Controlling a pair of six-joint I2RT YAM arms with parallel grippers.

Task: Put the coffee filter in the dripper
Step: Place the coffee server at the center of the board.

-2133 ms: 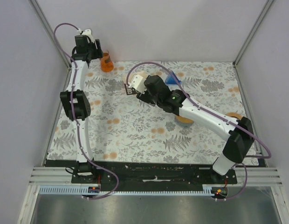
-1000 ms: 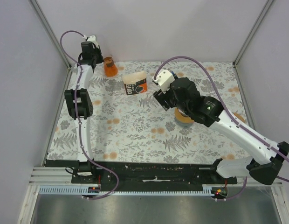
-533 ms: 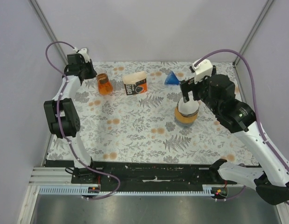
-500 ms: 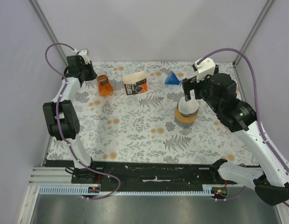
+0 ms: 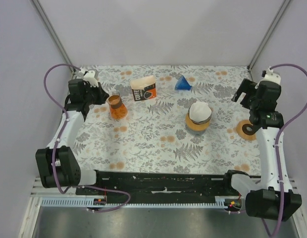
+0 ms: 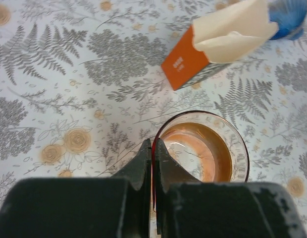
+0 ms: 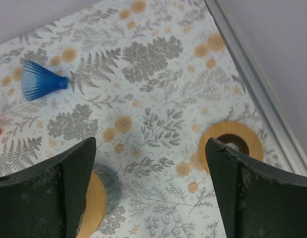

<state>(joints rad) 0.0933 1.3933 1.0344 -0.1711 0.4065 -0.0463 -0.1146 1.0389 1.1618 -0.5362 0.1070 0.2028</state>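
Table (image 5: 158, 144): floral cloth seen from overhead; clock directions are read from its centre, twelve at the far edge.
Right gripper (image 5: 244, 94): at two o'clock, near the right edge. Jaws spread as wide as they go and holding nothing; its wrist view shows only cloth between them.
Left gripper (image 5: 105, 98): at ten o'clock. Jaws pinched together on the rim of the glass carafe, the thin wall caught between the fingers (image 6: 141, 166).
Filter packet (image 5: 143, 89): at eleven o'clock, top open, well apart from the dripper.
Dripper (image 5: 195, 126): at three o'clock, wooden collar showing, clear of both grippers.
Glass carafe (image 5: 117, 107): orange-tinted, between nine and ten o'clock, leaning. Whether its base rests on the cloth cannot be told.
Coffee filter (image 5: 199, 110): white paper seated in the mouth of the dripper, its edge standing above the collar.
Wooden ring (image 5: 247, 130): flat on the cloth at four o'clock, below the right gripper.
Blue cone (image 5: 182, 83): at one o'clock, lying on its side.
Step in hand: judged to be the close of placement, since the filter sits in the dripper and the open claw is free of it.
Next move: probably carrying the carafe toward the table's middle with the left gripper while the right goes down to the wooden ring. If the paper sits crooked, it calls for a light press from straight above. Otherwise the right arm goes on to reach for the wooden ring.
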